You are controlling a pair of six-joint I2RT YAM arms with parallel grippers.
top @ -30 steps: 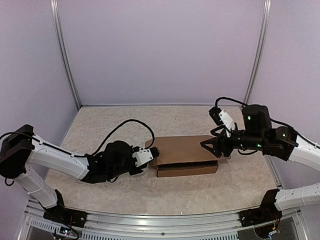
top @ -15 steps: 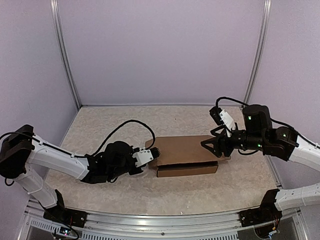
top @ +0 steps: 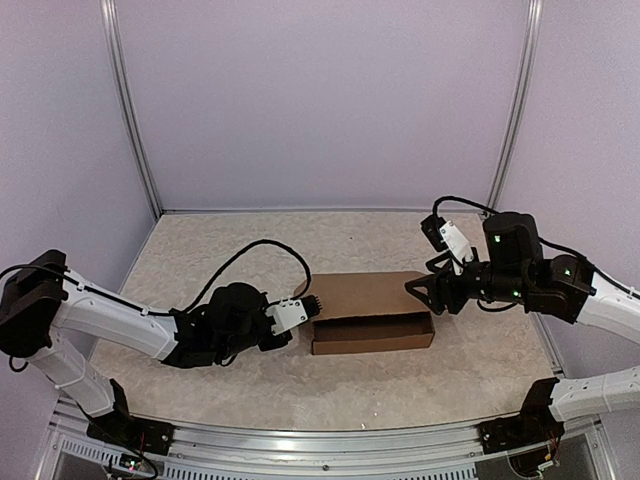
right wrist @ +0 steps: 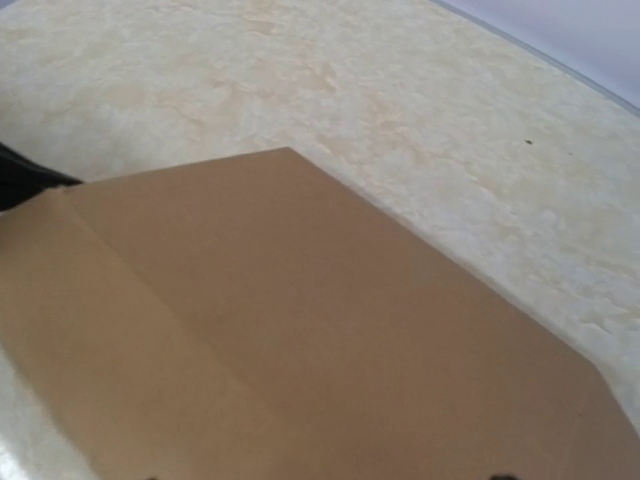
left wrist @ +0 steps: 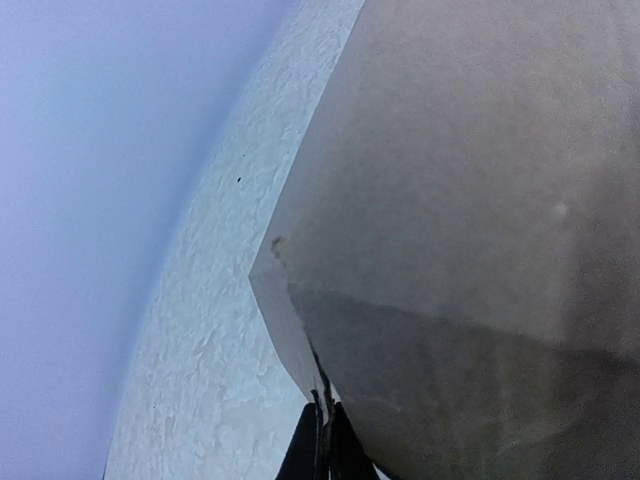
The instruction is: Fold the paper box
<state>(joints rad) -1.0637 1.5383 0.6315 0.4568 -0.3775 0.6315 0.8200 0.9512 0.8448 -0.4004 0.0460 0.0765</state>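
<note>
Left hand [top: 314, 303] clenched on box [top: 372, 335] edge | right hand [top: 425, 293] released | hold your pinch steady, press lid [top: 365, 292] down squarely

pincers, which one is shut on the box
The left pincer: its fingers are pressed together on the left edge of the box. The right pincer is at the box's right end with its jaws apart.

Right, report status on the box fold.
Left tool shut on brown cardboard box's left end. Right tool open at its right end. Lid not closed. No obstruction seen.
</note>
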